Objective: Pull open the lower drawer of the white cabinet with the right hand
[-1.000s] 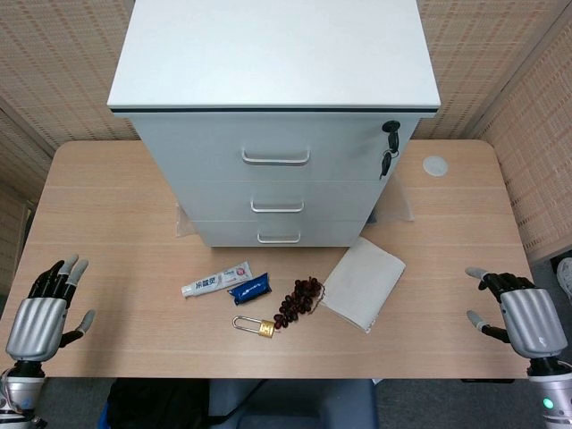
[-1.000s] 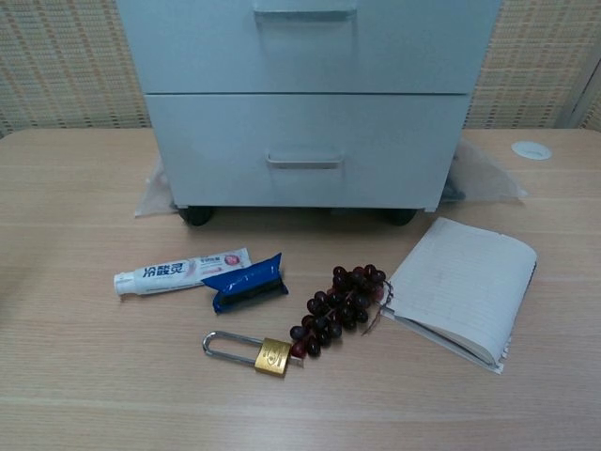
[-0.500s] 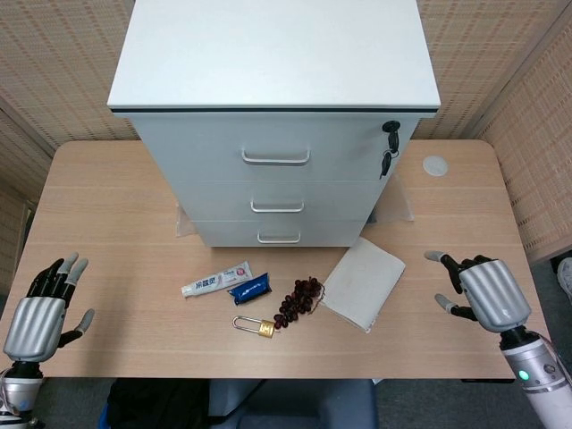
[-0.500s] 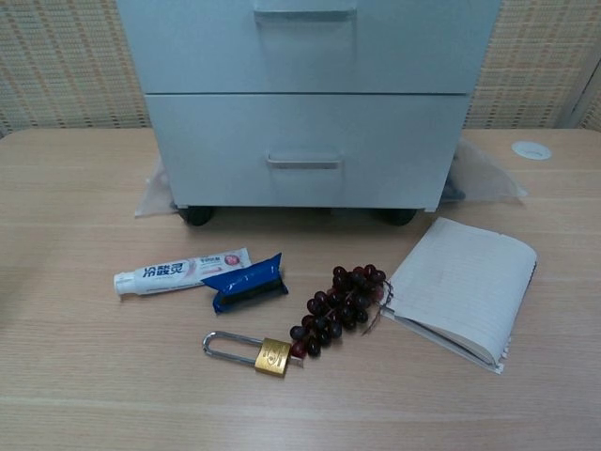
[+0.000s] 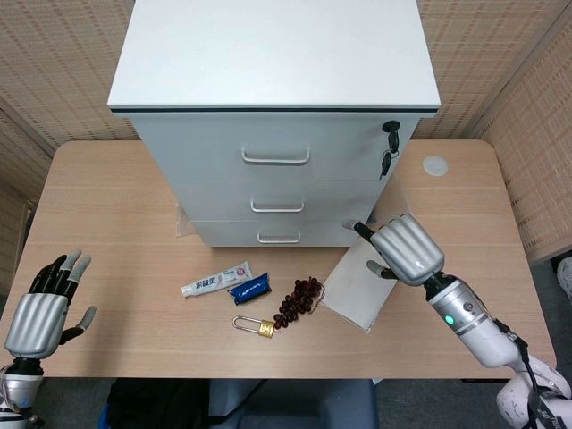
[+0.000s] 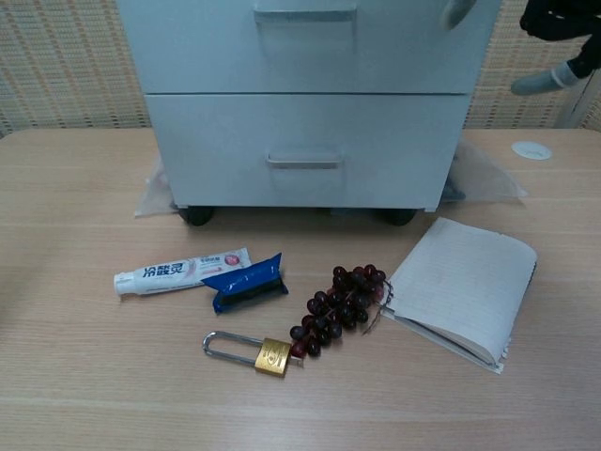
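The white cabinet (image 5: pixel 277 54) stands at the back middle of the table, all three drawers closed. Its lower drawer (image 6: pixel 305 141) carries a small bar handle (image 5: pixel 279 237), also seen as the handle (image 6: pixel 303 163) in the chest view. My right hand (image 5: pixel 407 250) hovers above the notebook's far edge, back up, fingers spread and pointing at the cabinet's lower right corner, holding nothing and well right of the handle. In the chest view the right hand (image 6: pixel 562 38) shows only at the top right edge. My left hand (image 5: pixel 40 313) rests open at the front left corner.
In front of the cabinet lie a toothpaste tube (image 6: pixel 178 271), a blue packet (image 6: pixel 244 283), a bunch of dark grapes (image 6: pixel 340 299), a brass padlock (image 6: pixel 252 352) and a notebook (image 6: pixel 465 287). Keys (image 5: pixel 389 147) hang from the top drawer's lock. A white disc (image 5: pixel 435 165) sits at the back right.
My right hand has swung from the table's right front edge leftward and away, over the notebook toward the cabinet's lower right corner. The left hand has barely moved.
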You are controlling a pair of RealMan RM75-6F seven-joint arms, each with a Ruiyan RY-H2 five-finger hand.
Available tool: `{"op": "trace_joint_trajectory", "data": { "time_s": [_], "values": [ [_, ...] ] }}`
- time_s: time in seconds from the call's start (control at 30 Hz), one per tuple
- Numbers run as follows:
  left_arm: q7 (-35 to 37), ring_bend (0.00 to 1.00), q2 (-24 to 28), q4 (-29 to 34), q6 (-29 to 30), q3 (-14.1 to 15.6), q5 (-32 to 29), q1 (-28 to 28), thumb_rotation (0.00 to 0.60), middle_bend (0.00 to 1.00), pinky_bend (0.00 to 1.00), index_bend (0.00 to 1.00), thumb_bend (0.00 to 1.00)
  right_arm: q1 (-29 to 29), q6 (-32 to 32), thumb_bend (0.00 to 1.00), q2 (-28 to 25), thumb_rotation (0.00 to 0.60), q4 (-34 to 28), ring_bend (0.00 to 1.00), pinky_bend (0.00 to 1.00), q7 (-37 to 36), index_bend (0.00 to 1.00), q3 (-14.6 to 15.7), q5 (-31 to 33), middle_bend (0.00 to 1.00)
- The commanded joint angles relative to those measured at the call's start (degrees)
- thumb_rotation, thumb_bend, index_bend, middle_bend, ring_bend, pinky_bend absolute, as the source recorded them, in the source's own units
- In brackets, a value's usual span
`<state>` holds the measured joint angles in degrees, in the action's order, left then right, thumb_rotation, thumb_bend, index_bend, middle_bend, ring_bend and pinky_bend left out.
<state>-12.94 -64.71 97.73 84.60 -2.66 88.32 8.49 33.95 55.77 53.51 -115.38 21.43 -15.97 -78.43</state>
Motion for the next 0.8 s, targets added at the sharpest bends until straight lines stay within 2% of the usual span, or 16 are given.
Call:
{"op": "trace_joint_trajectory", "data": {
  "time_s": [0.03,0.4,0.8],
  "values": [
    [0.08,0.05,0.05,-0.01,0.08,-0.05,0.04,0.00,0.600,0.01,0.13,0.06,0.33,2.44,-0.66,0.21,1.69,0.600,-0.48,0.90,0.81,1.97,0.23,-1.36,1.95,0.88],
    [0.38,0.05,-0.02,-0.30,0.17,0.08,-0.12,-0.16,0.600,0.01,0.13,0.06,0.33,8.22,-0.69,0.21,6.29,0.600,-0.19,0.92,0.84,9.25,0.17,-1.85,7.16,0.90],
    [1.12,0.05,-0.33,-1.06,0.15,0.15,-0.21,-0.21,0.600,0.01,0.13,0.06,0.33,12.79,-0.38,0.21,9.34,0.600,1.09,0.92,0.84,13.91,0.17,-1.46,12.12,0.90]
  ]
}}
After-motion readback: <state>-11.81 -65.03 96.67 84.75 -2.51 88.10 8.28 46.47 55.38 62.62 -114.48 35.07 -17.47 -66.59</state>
